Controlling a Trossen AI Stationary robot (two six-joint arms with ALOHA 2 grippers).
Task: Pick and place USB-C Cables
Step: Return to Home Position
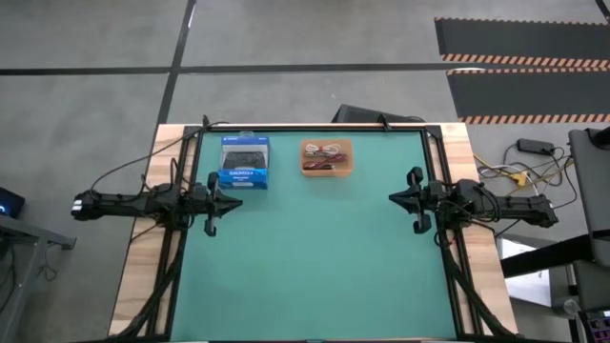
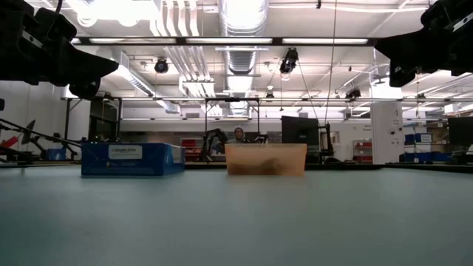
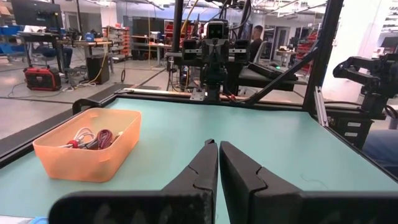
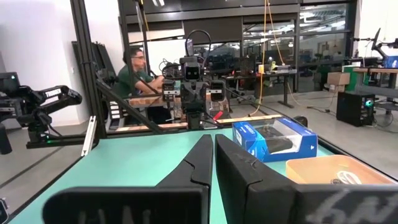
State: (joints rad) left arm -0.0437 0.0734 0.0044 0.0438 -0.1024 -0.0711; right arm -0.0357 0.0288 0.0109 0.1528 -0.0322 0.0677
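At opposite edges of the green table mat (image 1: 324, 276) the left gripper (image 3: 217, 147) and right gripper (image 4: 212, 138) are hovering, closed and empty, while beside the blue cardboard box (image 1: 244, 162) the orange plastic bin (image 3: 81, 165) is holding the bundled USB-C cables (image 3: 93, 138), so placing seems finished.

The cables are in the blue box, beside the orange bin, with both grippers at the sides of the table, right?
No: the cables lie in the orange bin, beside the blue box; the left wrist view shows it. The left gripper and right gripper are at the sides of the table.
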